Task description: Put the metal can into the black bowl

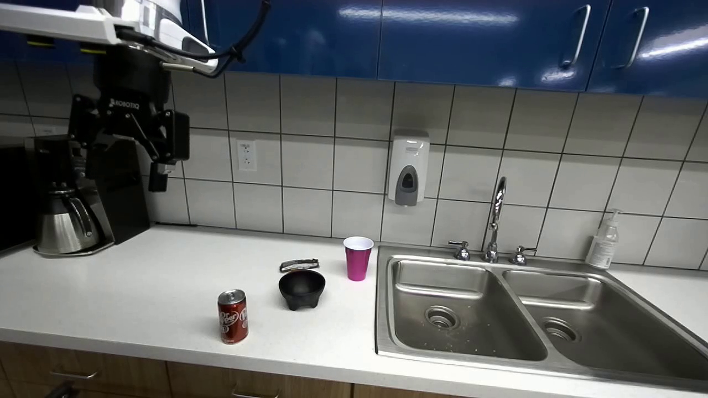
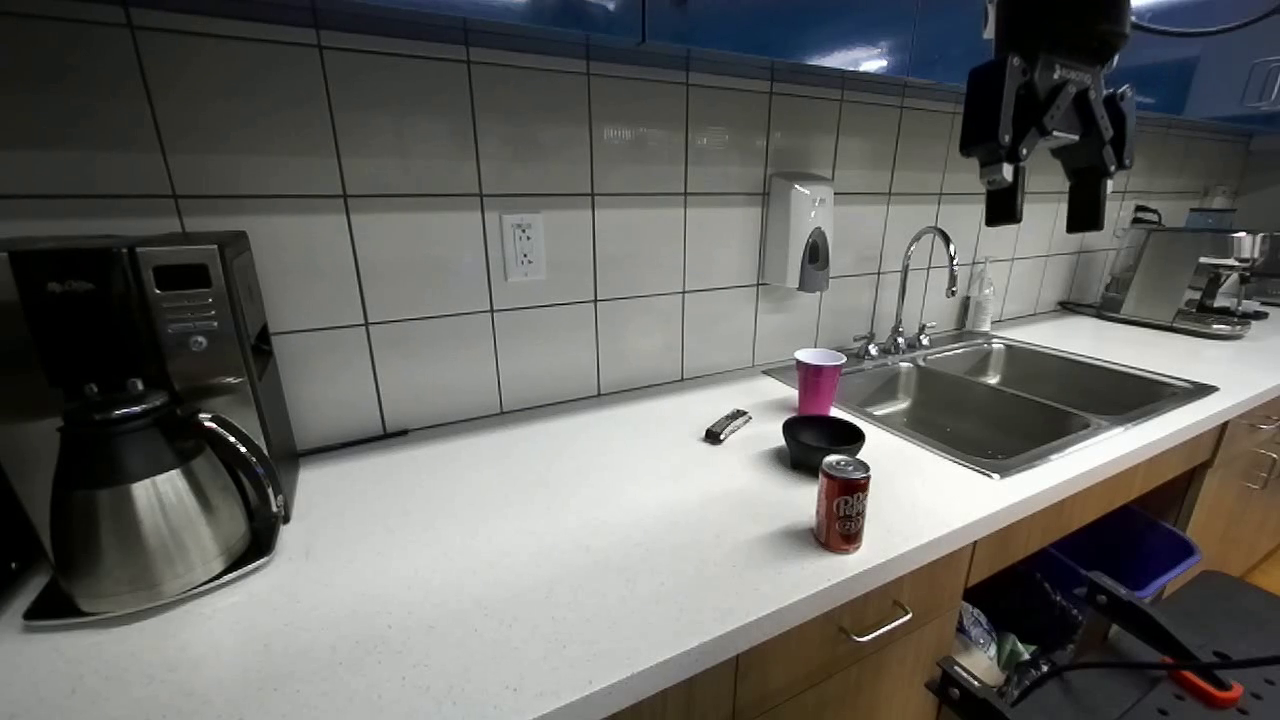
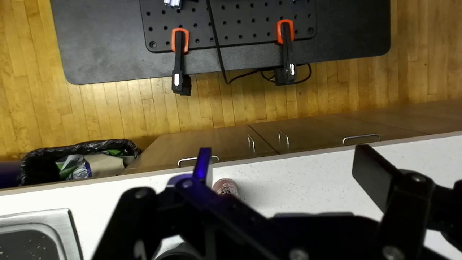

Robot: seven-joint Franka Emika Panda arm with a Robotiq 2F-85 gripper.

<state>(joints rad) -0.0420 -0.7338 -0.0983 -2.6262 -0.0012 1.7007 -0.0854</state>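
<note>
The metal can, small and red with a silvery top, stands upright on the white counter near its front edge. It also shows in an exterior view and, partly hidden behind a finger, in the wrist view. The black bowl stands on the counter beside the can, toward the sink and wall; it also shows in an exterior view. A dark rounded rim shows at the wrist view's bottom edge. My gripper is high above the counter, apart from both. Its fingers are wide apart with nothing between them.
A pink cup stands by the bowl and the steel sink. A small dark stapler-like object lies behind the bowl. A coffee maker stands at the counter's far end. Blue cabinets hang above; a soap dispenser is on the wall.
</note>
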